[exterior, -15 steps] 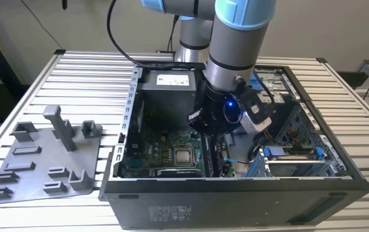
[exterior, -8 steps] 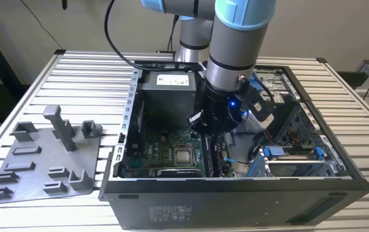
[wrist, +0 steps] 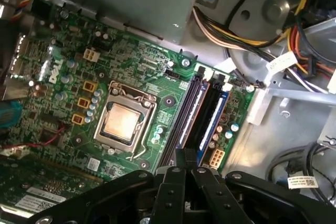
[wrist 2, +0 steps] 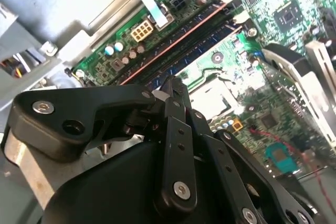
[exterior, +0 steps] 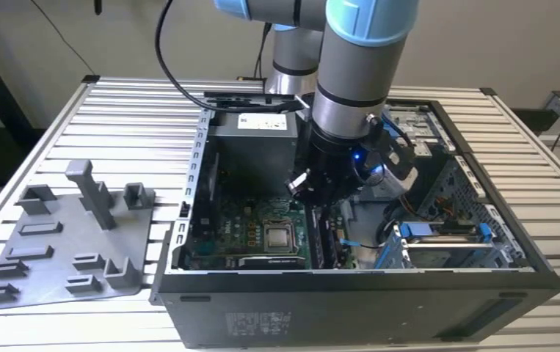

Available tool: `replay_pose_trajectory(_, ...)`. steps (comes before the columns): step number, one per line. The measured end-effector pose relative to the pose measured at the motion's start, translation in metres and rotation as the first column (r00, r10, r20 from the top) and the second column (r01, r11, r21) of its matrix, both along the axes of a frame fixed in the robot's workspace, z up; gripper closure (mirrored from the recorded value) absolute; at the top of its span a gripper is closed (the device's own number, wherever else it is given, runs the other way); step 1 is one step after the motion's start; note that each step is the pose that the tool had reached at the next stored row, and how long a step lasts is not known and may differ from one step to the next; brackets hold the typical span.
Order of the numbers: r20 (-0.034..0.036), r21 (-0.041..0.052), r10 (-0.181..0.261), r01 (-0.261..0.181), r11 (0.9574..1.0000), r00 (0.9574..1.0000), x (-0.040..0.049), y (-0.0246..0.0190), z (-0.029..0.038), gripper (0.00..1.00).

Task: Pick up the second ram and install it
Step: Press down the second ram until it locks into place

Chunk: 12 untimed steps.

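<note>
My gripper (exterior: 311,196) reaches down inside the open computer case (exterior: 358,293), over the green motherboard (exterior: 230,238). In both wrist views its black fingers are closed together with nothing showing between them. The fingertips meet (wrist: 185,155) just above the middle of the memory slots (wrist 2: 194,45). The second ram (wrist: 192,109), a long thin dark board, stands on edge in a slot, beside another dark board (wrist: 210,116). I cannot tell whether the fingertips touch it.
A grey plastic tray (exterior: 64,242) with upright posts lies on the slatted table at the exterior view's left. Inside the case are the grey power-supply box (exterior: 255,150), the processor socket (wrist: 125,121), bundled cables (wrist: 294,40) and a blue-tabbed drive cage (exterior: 446,235).
</note>
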<state>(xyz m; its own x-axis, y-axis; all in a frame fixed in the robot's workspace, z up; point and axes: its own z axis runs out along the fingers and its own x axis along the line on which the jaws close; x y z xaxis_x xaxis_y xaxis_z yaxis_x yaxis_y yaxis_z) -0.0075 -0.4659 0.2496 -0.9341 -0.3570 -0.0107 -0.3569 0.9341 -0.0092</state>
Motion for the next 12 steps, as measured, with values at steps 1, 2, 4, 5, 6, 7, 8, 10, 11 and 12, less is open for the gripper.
replay_pose_trajectory(1, 0.0, 0.0, 0.013, -0.013, 0.9999, 0.9999, -0.0002, 0.0, 0.0, 0.89)
replay_pose_trajectory(2, 0.0, 0.0001, 0.027, -0.027, 0.9996, 0.9996, -0.0003, 0.0, 0.0001, 0.89)
replay_pose_trajectory(4, 0.0, 0.0005, 0.054, -0.054, 0.9986, 0.9986, -0.0006, 0.0, 0.0001, 0.89)
replay_pose_trajectory(5, 0.0, 0.0009, 0.066, -0.066, 0.9978, 0.9978, -0.0009, 0.0, 0.0, 0.89)
replay_pose_trajectory(6, 0.0001, 0.0014, 0.078, -0.078, 0.9969, 0.9969, -0.0011, 0.0, 0.0, 0.89)
replay_pose_trajectory(7, 0.0001, 0.0018, 0.09, -0.09, 0.996, 0.996, -0.0013, 0.0, 0.0, 0.89)
replay_pose_trajectory(8, 0.0002, 0.0023, 0.1, -0.1, 0.995, 0.995, -0.0013, 0.0, 0.0, 0.89)
replay_pose_trajectory(10, 0.0003, 0.0035, 0.12, -0.12, 0.9928, 0.9928, -0.0017, 0.0, 0.0, 0.89)
replay_pose_trajectory(11, 0.0004, 0.004, 0.13, -0.13, 0.9916, 0.9916, -0.0018, 0.0, 0.0, 0.89)
replay_pose_trajectory(12, 0.0005, 0.0046, 0.139, -0.139, 0.9902, 0.9902, -0.0018, 0.0, 0.0, 0.89)
